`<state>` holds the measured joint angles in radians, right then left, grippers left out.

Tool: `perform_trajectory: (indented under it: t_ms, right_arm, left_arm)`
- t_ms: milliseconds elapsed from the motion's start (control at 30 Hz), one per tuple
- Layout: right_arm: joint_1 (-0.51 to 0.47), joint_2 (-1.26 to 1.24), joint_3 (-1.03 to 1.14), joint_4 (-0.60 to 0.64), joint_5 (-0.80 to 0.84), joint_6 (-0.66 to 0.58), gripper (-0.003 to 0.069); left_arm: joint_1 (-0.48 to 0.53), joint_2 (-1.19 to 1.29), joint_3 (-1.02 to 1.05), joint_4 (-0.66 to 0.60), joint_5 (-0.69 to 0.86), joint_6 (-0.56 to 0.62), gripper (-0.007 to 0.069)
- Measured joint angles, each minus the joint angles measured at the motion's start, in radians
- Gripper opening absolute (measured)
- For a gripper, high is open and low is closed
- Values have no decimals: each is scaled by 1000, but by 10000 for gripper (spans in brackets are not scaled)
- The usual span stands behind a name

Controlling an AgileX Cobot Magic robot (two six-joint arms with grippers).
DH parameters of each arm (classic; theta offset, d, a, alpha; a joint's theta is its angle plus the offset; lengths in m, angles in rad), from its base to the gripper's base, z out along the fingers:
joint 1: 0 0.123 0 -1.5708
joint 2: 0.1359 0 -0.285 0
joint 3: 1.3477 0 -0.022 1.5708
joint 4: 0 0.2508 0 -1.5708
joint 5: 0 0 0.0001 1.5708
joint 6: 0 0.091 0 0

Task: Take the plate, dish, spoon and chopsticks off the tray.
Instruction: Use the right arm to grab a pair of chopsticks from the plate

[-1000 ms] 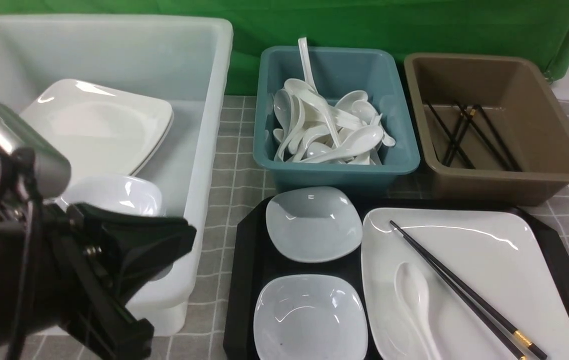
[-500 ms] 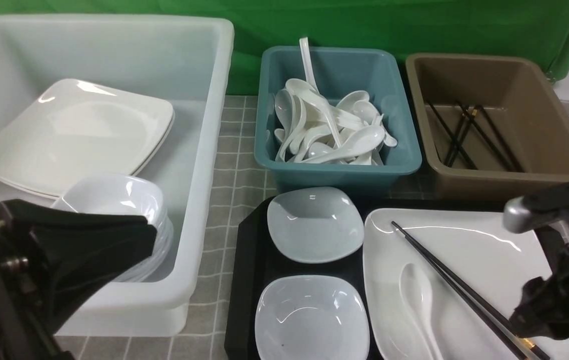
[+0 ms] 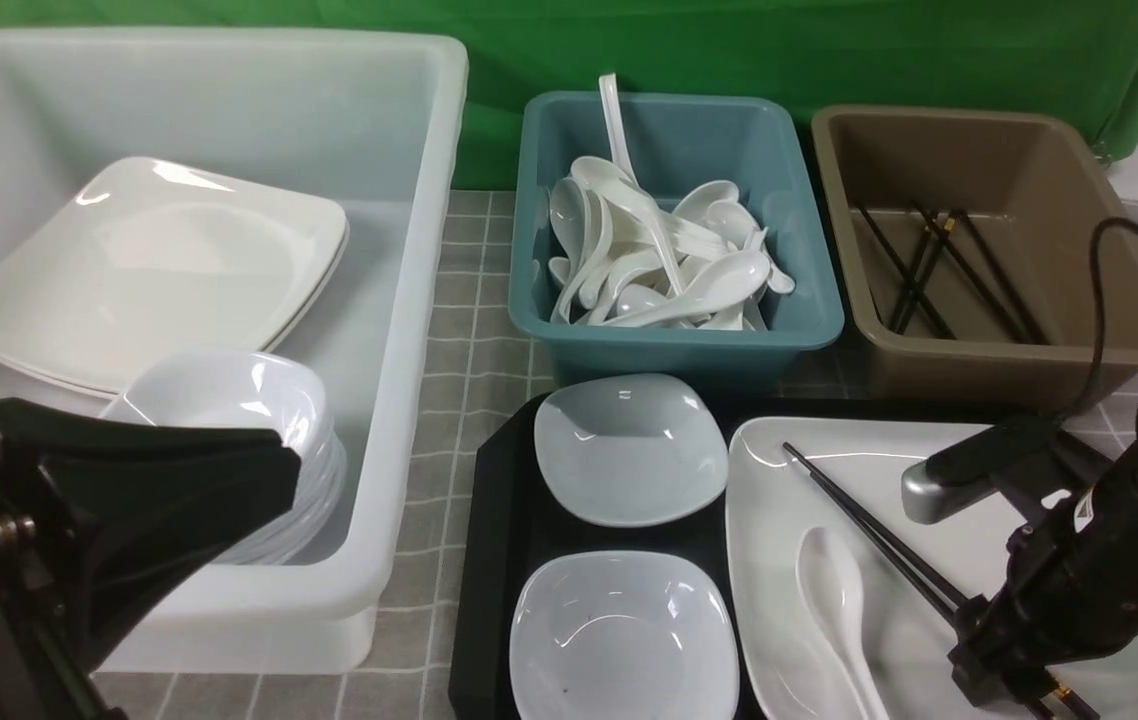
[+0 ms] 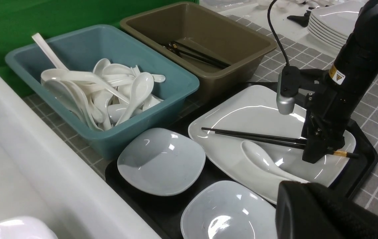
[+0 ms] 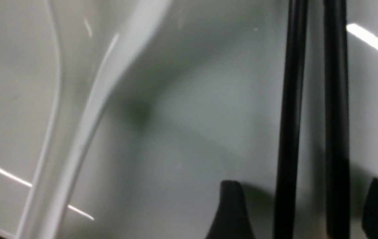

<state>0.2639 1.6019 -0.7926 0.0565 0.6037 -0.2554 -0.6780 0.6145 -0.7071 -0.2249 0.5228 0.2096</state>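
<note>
1. Right pincer (image 3: pixel 1007 685) stands spread wide and pinches nothing. In the right wrist view a black fingertip (image 5: pixel 230 212) sits on either side of the pair, clear of both sticks.
2. Between those jaws lies the pair of long thin black chopsticks with gold bands (image 3: pixel 869 535), side by side and slantwise across the large glossy white rounded-square plate (image 3: pixel 889 440). That plate rests on the right part of the black rectangular plastic tray (image 3: pixel 494 520). A glossy white soup spoon (image 3: pixel 834 600) lies just beside the sticks on the same plate.
3. Handling, as a judgement: the sticks look light, stiff and slick, and they rest on glaze, so a squeeze may roll them apart or swing them. Taking both together near the gold bands, where the jaws now straddle them, seems soundest, though the long thin ends may droop.
4. Left pincer (image 3: pixel 269 475) is pressed together with nothing visible in it, near the white plastic tub (image 3: pixel 409 300), well apart from the tray.
</note>
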Motion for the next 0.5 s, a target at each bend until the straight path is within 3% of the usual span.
perform_trajectory:
  t_ms: [100, 300, 500]
  right_arm:
    - [0, 5, -1, -7, -3, -3, 472]
    - [0, 16, -7, -25, 4, -27, 309]
    - [0, 16, -10, -25, 27, -56, 90]
  left_arm:
    - [0, 0, 0, 0, 0, 0, 21]
    - [0, 0, 0, 0, 0, 0, 21]
    - [0, 0, 0, 0, 0, 0, 21]
